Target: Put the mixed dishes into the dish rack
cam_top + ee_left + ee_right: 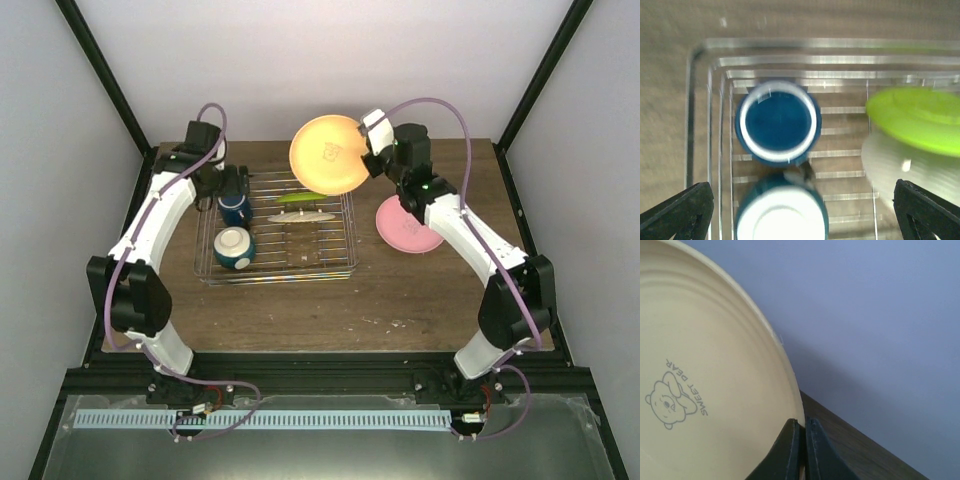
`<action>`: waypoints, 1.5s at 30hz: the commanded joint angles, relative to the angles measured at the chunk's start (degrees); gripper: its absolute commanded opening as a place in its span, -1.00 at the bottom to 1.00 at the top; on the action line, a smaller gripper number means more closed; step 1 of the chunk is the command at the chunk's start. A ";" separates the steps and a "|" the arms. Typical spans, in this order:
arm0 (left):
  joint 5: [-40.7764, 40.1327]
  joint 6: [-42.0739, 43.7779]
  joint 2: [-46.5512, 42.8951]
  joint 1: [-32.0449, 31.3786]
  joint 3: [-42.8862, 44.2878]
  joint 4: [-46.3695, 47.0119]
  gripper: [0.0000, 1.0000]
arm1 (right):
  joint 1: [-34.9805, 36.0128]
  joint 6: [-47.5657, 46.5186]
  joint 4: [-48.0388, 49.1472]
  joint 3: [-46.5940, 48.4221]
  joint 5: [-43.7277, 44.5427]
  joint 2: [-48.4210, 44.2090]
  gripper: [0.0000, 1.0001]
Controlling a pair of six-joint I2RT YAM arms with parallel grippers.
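**A:** Right pincer [802, 440] first: fingers pressed together on the rim of the yellow plate [705, 390], the one with the little bear print. The plate is up in the air, its face spreading away to the side of the fingertips.

**B:** And from above, that plate [328, 154] hangs off the right pincer [368, 160] over the far right corner of the dish rack [275, 270]. The salmon-pink plate [408, 225] lies flat on the table [400, 300], down under that arm's wrist.

**A:** Left pincer [802, 200], fingers spread wide, gripping nothing. Straight below it, inside the rack [705, 100], sits the dark blue mug [777, 122], mouth down, just ahead of the fingertips.

**B:** The small bowl [781, 210] lies between the two fingers, touching the mug or very nearly. Off toward the right finger, the lime-green plate [915, 120] stands on edge, a pale plate [900, 165] just beside it.
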 commanded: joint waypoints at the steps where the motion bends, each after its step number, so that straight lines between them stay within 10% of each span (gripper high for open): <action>1: 8.14 -0.67 -4.70 -0.84 -5.69 -8.62 1.00 | -0.84 -0.48 -1.97 8.13 9.53 2.44 -0.99; 19: 16.23 6.40 8.11 -8.41 -1.24 -17.34 1.00 | -3.28 3.87 -5.64 11.24 14.51 0.79 -0.99; 45: 8.99 5.95 21.74 -8.35 18.99 -15.55 1.00 | 0.57 3.80 -5.52 -12.37 4.51 -19.60 -0.99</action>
